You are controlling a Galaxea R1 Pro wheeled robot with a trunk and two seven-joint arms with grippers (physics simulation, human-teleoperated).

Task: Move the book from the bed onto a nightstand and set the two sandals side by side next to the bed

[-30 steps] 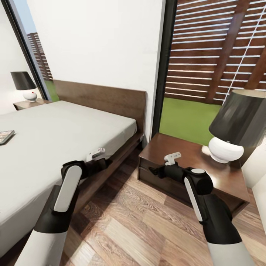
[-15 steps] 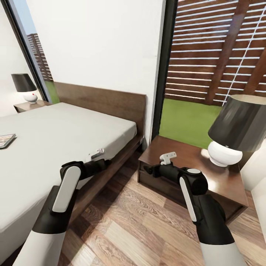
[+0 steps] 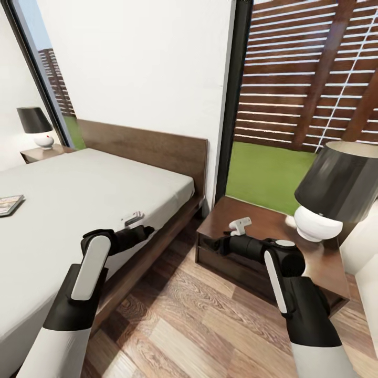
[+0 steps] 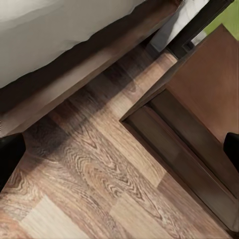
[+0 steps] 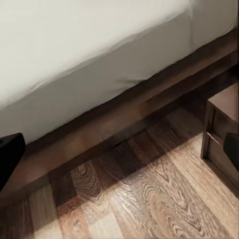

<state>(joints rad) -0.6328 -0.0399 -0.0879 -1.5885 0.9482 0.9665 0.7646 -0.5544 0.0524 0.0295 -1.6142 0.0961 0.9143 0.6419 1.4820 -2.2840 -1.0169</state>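
A large low bed (image 3: 79, 205) with a dark brown wood frame and pale grey mattress stands at left. A small thin paperback book (image 3: 9, 204) lies on the mattress near its middle. A squat dark brown wooden nightstand (image 3: 262, 231) sits right of the bed, carrying a black-shaded white lamp (image 3: 328, 194). The left tool (image 3: 144, 229) hangs beside the bed frame, the right tool (image 3: 210, 244) before the nightstand; both are released, fingers apart, above the wood-plank floor (image 3: 189, 315).

— What are the arms looking like?
— The left arm (image 3: 86, 278) and right arm (image 3: 294, 294) are showing white sleeves near the trunk, black joints, and a white stripe along each forearm.
— And the wrists?
— Each is carrying a small white bracket.
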